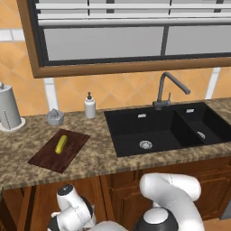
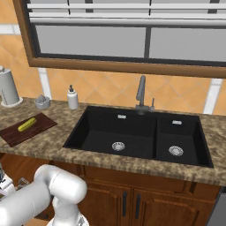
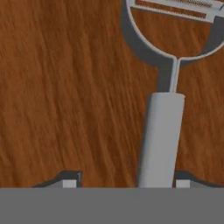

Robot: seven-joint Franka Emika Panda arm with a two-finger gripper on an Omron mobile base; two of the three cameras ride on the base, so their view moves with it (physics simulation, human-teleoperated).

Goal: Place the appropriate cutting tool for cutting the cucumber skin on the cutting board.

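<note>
Though only two finger (image 3: 70,181) tips show, spread wide, the peeler (image 3: 161,131) handle lies between them ungripped on brown wood; its head is cropped at top.

Cucumber (image 1: 61,144) on cutting board (image 1: 45,159).

Speckled brown granite counter (image 1: 27,169) with black double-basin sink (image 1: 135,128), grey faucet (image 1: 164,90); orange diagonal-tile wall (image 1: 117,90), wood-framed window (image 1: 126,67) (blinds partly drawn)

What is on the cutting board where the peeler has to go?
Just the cucumber lies on the cutting board, near its middle, with bare wood all around it. Nothing else stands on the board. In the hand view the peeler lies on a wooden surface with its handle between the jaws.
</note>
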